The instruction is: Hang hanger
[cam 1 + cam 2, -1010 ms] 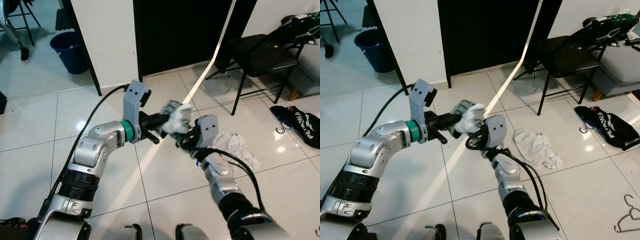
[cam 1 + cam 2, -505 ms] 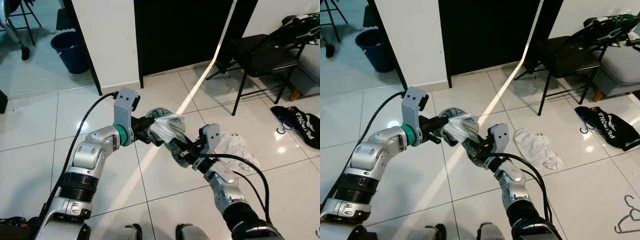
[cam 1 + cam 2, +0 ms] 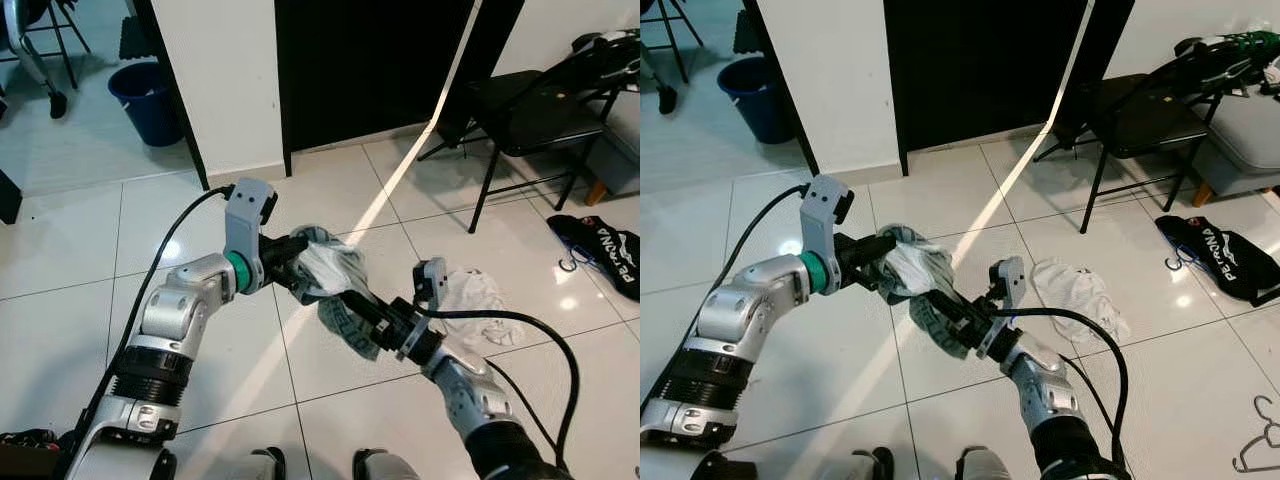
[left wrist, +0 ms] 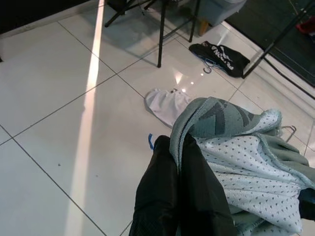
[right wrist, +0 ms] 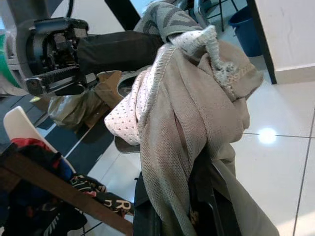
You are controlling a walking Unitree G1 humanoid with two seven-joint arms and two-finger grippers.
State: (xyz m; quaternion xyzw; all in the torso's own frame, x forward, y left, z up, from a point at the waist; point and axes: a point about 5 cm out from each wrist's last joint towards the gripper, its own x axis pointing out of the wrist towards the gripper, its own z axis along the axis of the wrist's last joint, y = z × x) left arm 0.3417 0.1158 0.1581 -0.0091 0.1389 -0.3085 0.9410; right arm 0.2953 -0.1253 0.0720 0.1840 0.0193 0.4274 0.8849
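stretching garment (image 3: 330,285) between both hands: left hand (image 3: 296,258) pinches one edge, right hand (image 3: 365,312) clamps the other, presumably spreading it open for hanging.

A garment (image 3: 330,285) hangs above the floor (image 3: 60,250) between the two arms: the left gripper (image 3: 295,262) grips its upper end from the left, and the right gripper (image 3: 368,313) grips its lower end from the right. On the floor just right of the right arm lies a cloth (image 3: 472,300). Further right lies a black garment on a hanger. Behind the cloth stands a chair (image 3: 530,110). A bucket (image 3: 145,95) stands far behind on the left. Hangers (image 3: 1260,440) lie at the near right.
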